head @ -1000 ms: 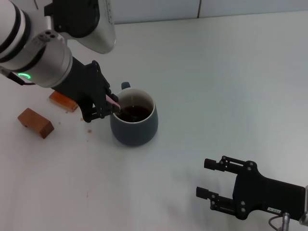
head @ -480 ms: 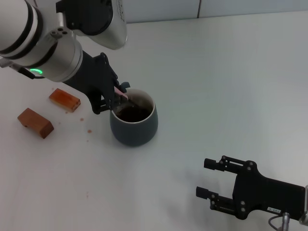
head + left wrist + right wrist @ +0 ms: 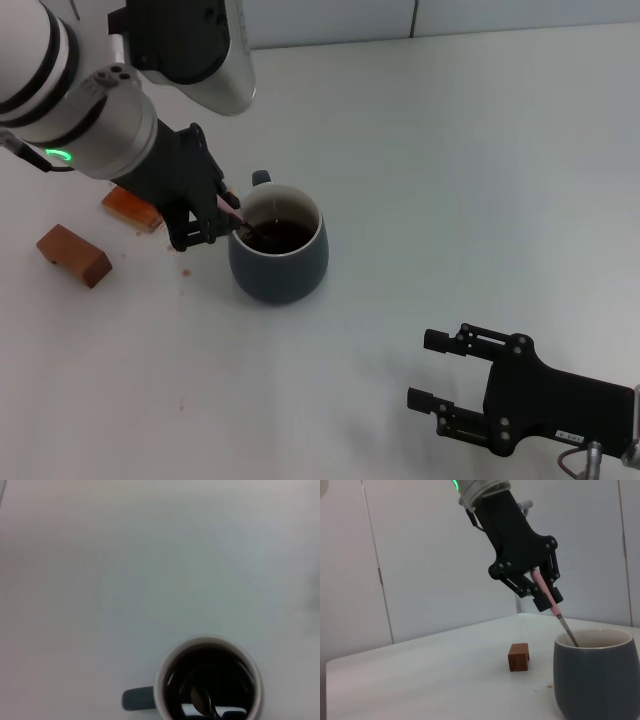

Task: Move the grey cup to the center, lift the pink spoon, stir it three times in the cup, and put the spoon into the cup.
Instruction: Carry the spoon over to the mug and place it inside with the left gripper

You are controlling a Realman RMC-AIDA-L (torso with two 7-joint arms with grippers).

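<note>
A: Where do we find the cup (image 3: 278, 256), and what holds the spoon (image 3: 233, 210)?

B: In the head view the cup stands left of centre on the table (image 3: 450, 180), its handle turned toward the upper left of the frame. The left gripper (image 3: 213, 222) sits against the cup's left rim, clenched on the spoon's pink handle. The right wrist view shows the same grasp from the side: the left gripper (image 3: 546, 591) pinches the spoon (image 3: 555, 611) near the top of the shaft.

A: Which relation governs the coming move?

B: The spoon's long axis. We see it slant down from the gripper, at the upper left of the cup, into the cup toward the lower right. In the right wrist view the metal neck crosses the cup (image 3: 596, 675) at its far rim. The left wrist view shows the bowl of the spoon (image 3: 201, 700) in the dark liquid, near the middle of the cup (image 3: 207, 680) at the bottom edge of that frame.

A: How do we read the stage of the task?

B: We judge stirring to be in hand; how many turns are done cannot be told. Letting go would leave the spoon leaning on the left rim.

A: And the other arm?

B: The right gripper (image 3: 440, 372) rests at the lower right of the head view, fingers spread, well apart from the cup. Two wooden blocks (image 3: 75, 255) lie at the left.
</note>
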